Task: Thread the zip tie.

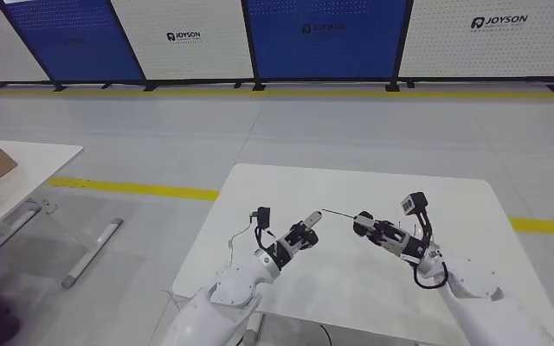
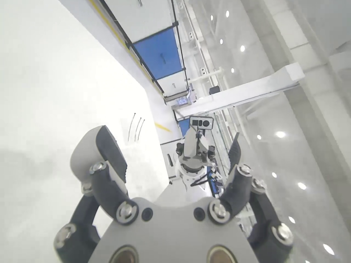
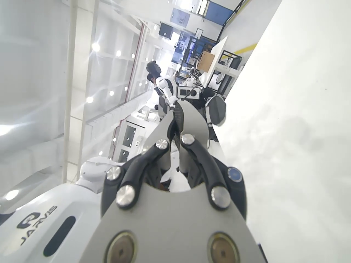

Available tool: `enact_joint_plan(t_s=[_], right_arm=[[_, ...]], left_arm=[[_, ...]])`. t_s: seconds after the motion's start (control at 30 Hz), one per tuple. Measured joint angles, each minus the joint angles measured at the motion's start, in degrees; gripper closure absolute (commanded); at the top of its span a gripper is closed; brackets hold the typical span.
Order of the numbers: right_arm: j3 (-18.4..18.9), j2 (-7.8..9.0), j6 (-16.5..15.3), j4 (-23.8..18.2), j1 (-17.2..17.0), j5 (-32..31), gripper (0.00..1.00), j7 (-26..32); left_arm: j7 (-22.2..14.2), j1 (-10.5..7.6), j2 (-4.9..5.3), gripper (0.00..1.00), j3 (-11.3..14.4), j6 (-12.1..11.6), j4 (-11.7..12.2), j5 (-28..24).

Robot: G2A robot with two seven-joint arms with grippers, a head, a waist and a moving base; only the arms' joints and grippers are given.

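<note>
Both arms are over the white table (image 1: 260, 259), tips facing each other and near together. The right gripper (image 1: 360, 225) holds one end of a thin dark zip tie (image 1: 338, 214). The tie runs level towards the left gripper (image 1: 312, 220), its free end just beside that tip; contact cannot be told. A yellow floor line (image 1: 130, 188) passes behind the table. Blue and white panels (image 1: 325, 39) stand along the back.

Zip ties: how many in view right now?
4. One zip tie is clamped in the right gripper above the white table. Three loose zip ties lie side by side on it. More may be hidden behind the arms.
</note>
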Motion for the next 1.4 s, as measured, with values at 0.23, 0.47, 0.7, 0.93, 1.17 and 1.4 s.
enact_joint_plan(t_s=[0.23,0.47,0.7,0.93,1.17,1.4], right_arm=[[-0.14,-0.08,0.00,0.21,0.04,0.19,1.00,0.42],[-0.14,-0.08,0.00,0.22,0.04,0.19,1.00,0.42],[-0.14,-0.08,0.00,0.22,0.04,0.19,1.00,0.42],[-0.17,-0.12,1.19,0.04,-0.52,-1.04,1.00,-0.46],[-2.02,-1.06,3.90,0.24,-0.13,-2.41,1.00,-0.44],[-2.01,-1.07,3.84,0.26,-0.12,-2.31,1.00,-0.40]], left_arm=[[0.27,-0.99,-0.20,0.00,1.00,0.12,1.28,0.36],[0.70,-1.28,-0.46,0.00,2.21,-0.19,1.16,0.30],[3.67,-4.06,-1.56,0.00,4.47,-2.04,1.53,-5.13],[3.65,-4.03,-1.55,0.00,4.47,-2.01,1.54,-5.05],[3.65,-4.04,-1.55,0.00,4.47,-2.01,1.54,-5.05],[3.96,-4.06,-1.60,0.00,4.57,-1.99,1.64,-4.96]])
